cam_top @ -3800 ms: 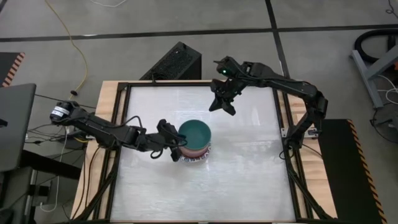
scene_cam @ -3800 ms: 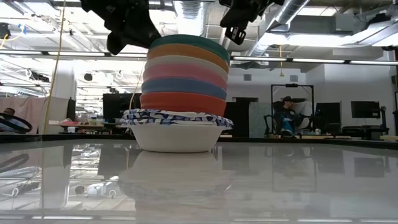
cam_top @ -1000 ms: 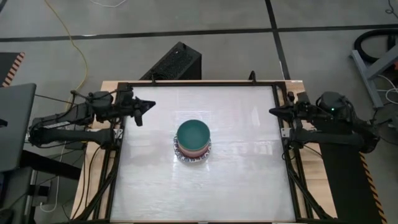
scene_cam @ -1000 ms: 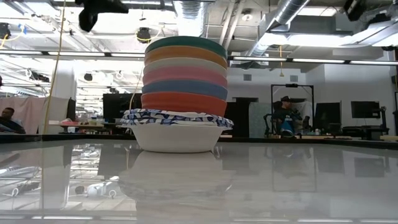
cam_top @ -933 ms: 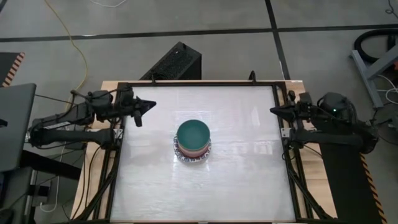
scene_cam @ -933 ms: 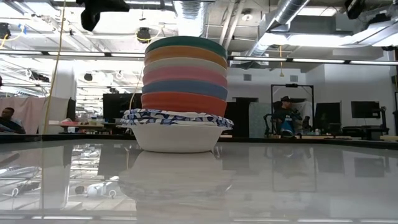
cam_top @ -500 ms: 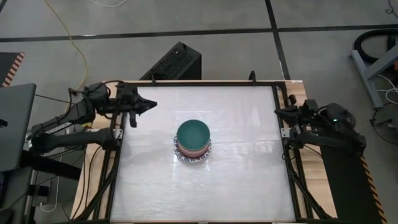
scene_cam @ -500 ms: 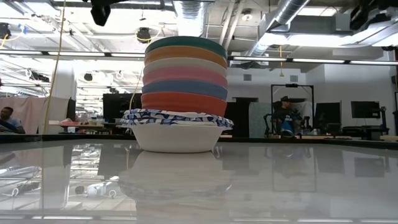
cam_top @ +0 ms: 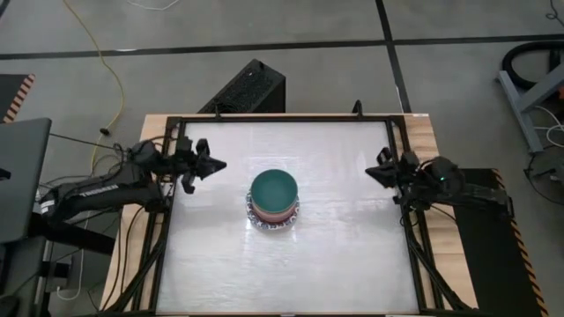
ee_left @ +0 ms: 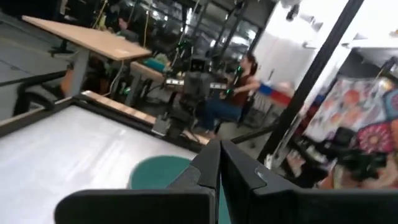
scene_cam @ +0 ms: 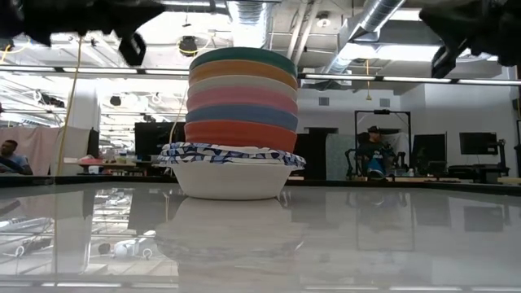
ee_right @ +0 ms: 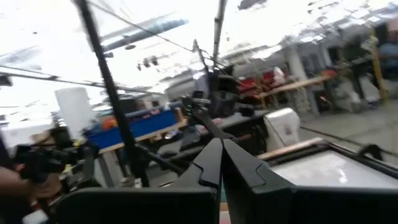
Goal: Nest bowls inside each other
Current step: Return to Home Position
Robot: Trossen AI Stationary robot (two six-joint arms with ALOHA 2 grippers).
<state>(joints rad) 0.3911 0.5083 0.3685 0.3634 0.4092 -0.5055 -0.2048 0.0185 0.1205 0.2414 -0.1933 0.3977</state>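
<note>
The bowls stand nested in one stack [cam_top: 274, 201] at the middle of the white table. The green bowl [scene_cam: 244, 57] is on top. Below it come orange, cream, pink, blue and red, then white bowls with blue-patterned rims [scene_cam: 232, 155]. The lowest bowl rests on the table by its base. My left gripper [cam_top: 216, 165] hangs shut over the table's left edge, pointing toward the stack and well apart from it. My right gripper [cam_top: 372, 171] hangs shut over the right edge, also pointing inward. Both are empty. The left wrist view shows the green bowl [ee_left: 158, 173] beyond the shut fingers.
A black frame rail [cam_top: 282, 117] runs around the table. A black box [cam_top: 248, 88] stands beyond the far edge, and a laptop [cam_top: 18, 176] stands off the left side. Bare tabletop [cam_top: 344, 255] lies all round the stack. A seated person [scene_cam: 374, 153] shows in the room behind.
Both arms have folded back at the table's sides, and the left gripper has risen, the right one has sunk a little, and both have tipped more level. The left gripper has drawn back toward the left edge. The right gripper has moved outward to the table's right edge. Both stayed shut. The stack has not moved.
</note>
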